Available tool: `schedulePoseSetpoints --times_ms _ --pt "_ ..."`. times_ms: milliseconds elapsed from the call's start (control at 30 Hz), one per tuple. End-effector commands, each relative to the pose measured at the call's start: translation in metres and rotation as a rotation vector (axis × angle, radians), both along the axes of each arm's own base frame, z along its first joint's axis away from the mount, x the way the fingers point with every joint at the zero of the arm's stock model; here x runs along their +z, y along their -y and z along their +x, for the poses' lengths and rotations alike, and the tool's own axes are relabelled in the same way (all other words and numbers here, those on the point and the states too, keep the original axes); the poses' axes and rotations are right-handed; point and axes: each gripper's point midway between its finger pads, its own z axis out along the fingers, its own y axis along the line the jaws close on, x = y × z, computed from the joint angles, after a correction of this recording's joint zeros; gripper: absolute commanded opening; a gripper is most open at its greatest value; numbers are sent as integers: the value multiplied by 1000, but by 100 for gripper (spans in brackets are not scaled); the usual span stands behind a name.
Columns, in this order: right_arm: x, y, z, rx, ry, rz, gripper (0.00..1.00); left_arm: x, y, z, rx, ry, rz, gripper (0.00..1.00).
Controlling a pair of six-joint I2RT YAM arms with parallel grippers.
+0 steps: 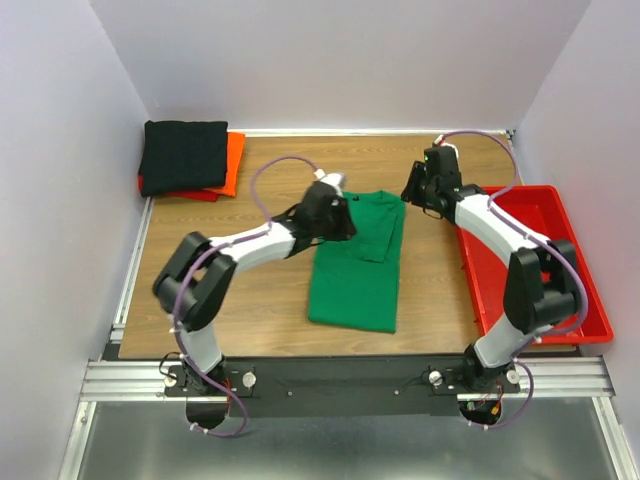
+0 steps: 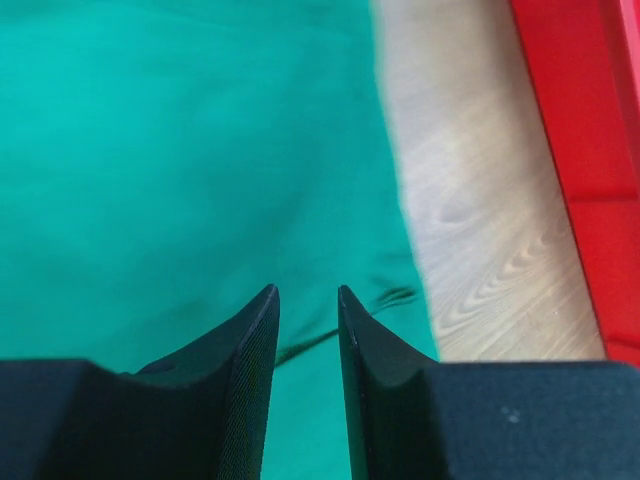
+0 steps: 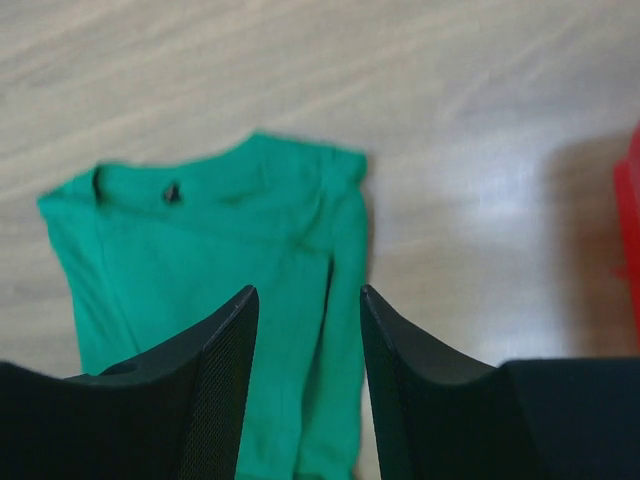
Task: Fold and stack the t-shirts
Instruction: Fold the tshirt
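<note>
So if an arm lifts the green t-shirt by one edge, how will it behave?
Probably floppy: the green t-shirt lies flat with soft creases and one side folded inward, so it would likely drape and come unfolded. It is likely light for its size, since it looks like thin cloth. Pushed across the wooden table, it would probably bunch up rather than slide whole.

The green shirt point(image 1: 358, 270) lies flat in the middle, folded lengthwise into a narrow strip, collar end far, hem end near. A doubled flap (seemingly a sleeve side turned in) covers its far right part, and a small dark tag shows inside the neckline. Well apart, in the far left corner, the black shirt point(image 1: 183, 155) sits folded into a tidy square on top of the orange-red shirt point(image 1: 232, 160), also folded, which peeks out along the right side and near edge
</note>
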Motion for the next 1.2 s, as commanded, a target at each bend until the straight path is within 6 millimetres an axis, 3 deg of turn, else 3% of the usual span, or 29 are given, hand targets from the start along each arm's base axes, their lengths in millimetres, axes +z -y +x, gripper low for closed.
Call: schedulePoseSetpoints --times_ms 0,67,100,167,200,300,367,433,667,767,800,933,1033,1067,1167 --pt "-30 -26 -60 81 -128 36 52 -19 -51 -19 79 -72 19 38" --pt "-38 -44 -79 113 -149 19 52 -24 -63 -28 91 -86 25 37" --pt "-48 -48 -88 122 -172 10 51 -37 -73 -40 95 -114 42 37" --pt "-60 -62 -101 133 -190 -26 51 -34 -81 -49 110 -119 26 37" --pt "-68 -63 -107 134 -206 -42 51 -45 -89 -60 117 -142 35 37" --pt "-83 -69 -116 135 -233 -75 51 -44 -104 -76 131 -151 14 39" --pt "-90 -68 -118 127 -244 -97 51 -36 -108 -82 127 -131 -7 41" --pt "-101 -63 -118 106 -261 -127 51 -40 -115 -90 127 -133 1 43" --pt "-122 -72 -92 119 -282 -185 51 -40 -124 -90 129 -125 -5 43" --pt "-116 -84 -61 127 -250 -178 52 -38 -133 -77 146 -119 -35 43" --pt "-124 -83 -62 130 -269 -183 52 -39 -132 -79 132 -122 -35 43" --pt "-113 -96 -35 151 -247 -130 52 -30 -145 -63 146 -94 -53 47" --pt "-98 -97 -35 152 -223 -115 53 -23 -143 -65 116 -91 -76 50" --pt "-85 -96 -36 151 -202 -107 56 -21 -143 -69 108 -95 -86 51" --pt "-71 -87 -48 135 -196 -101 64 -21 -139 -83 76 -130 -122 51"
